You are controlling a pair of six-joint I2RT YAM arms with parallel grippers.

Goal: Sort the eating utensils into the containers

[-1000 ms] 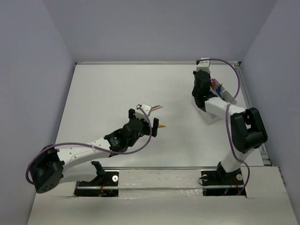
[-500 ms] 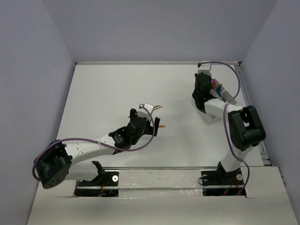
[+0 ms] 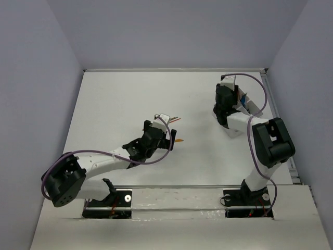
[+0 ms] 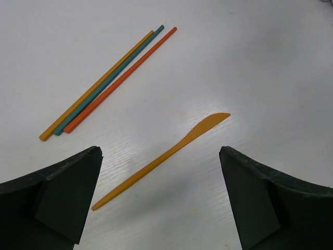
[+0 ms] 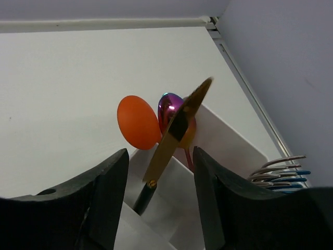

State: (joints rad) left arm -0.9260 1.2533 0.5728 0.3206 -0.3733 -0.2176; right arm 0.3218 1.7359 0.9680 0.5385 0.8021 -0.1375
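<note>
An orange plastic knife [image 4: 171, 152] lies flat on the white table between the jaws of my left gripper [image 4: 160, 156], which is open and hovers just above it without touching. In the top view the knife's tip [image 3: 179, 140] shows beside the left gripper [image 3: 167, 139]. My right gripper [image 5: 160, 153] is open over the white divided container [image 5: 229, 140] at the far right. Its jaws stand either side of a gold-bladed, black-handled knife [image 5: 177, 127] standing in a compartment. An orange spoon [image 5: 138, 122], a purple shiny spoon [image 5: 167, 109] and several forks [image 5: 278, 169] also stand in the container.
Three thin sticks, yellow, teal and orange [image 4: 104, 83], lie side by side just beyond the orange knife; they also show in the top view [image 3: 174, 120]. The container [image 3: 245, 101] sits near the table's right rim. Grey walls enclose the table.
My left arm has come down a little over the orange knife. My right wrist has shifted slightly over the container.
</note>
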